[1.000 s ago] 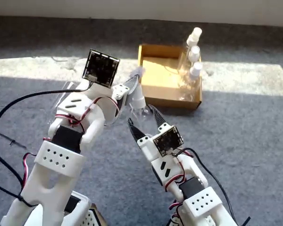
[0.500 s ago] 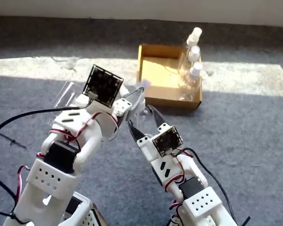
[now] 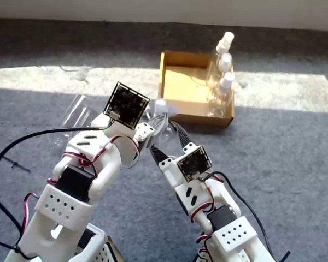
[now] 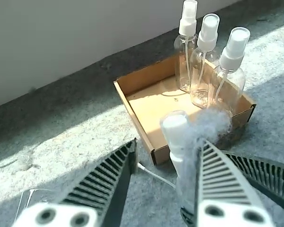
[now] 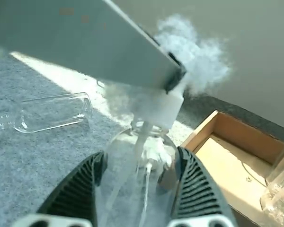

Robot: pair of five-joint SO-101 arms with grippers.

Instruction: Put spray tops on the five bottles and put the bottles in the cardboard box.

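Five bottles in all: three capped bottles stand along the 3 o'clock wall of the box, one bare bottle lies on the carpet at 10 o'clock, and the fifth bottle is pinched upright in the right gripper at centre. One spray top sits on its neck. The left gripper — jaws spread, one finger against the top — has come lower and nearer than a second ago. A white blur hides how the top is seated.
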